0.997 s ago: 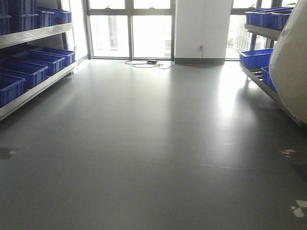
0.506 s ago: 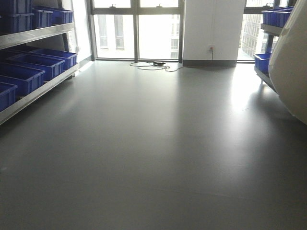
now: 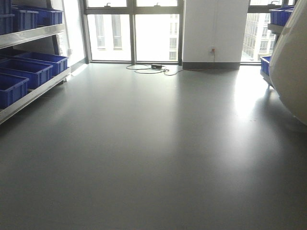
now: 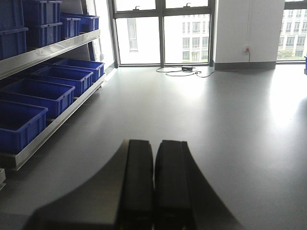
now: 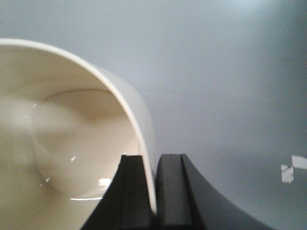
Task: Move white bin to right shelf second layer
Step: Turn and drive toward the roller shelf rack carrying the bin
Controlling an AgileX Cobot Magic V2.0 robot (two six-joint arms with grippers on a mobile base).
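On my right wrist feed, the right gripper (image 5: 152,160) has its jaws clamped on the wall of the smooth glossy cream-white plastic bin (image 5: 72,134), one finger inside the tub and the other outside, just below the rounded rim. The bin is held off the grey glossy floor (image 3: 153,158) and tilted, so I look straight into its rounded base. A scrap of white tape (image 5: 292,170) lies on the floor beyond it.

In the front view the bin's outer wall fills the right edge of the picture. It hides most of the steel-framed rack on the right (image 3: 274,28), where only parts of two dark blue rectangular plastic crates (image 3: 265,64) show. I cannot tell which level is which from here.

The left gripper (image 4: 154,143) holds nothing, and its jaws are pressed together with only a thin seam between them. To its left a long steel rack (image 4: 57,48) carries rows of blue crates. A black cable (image 3: 148,68) lies by the far windows.
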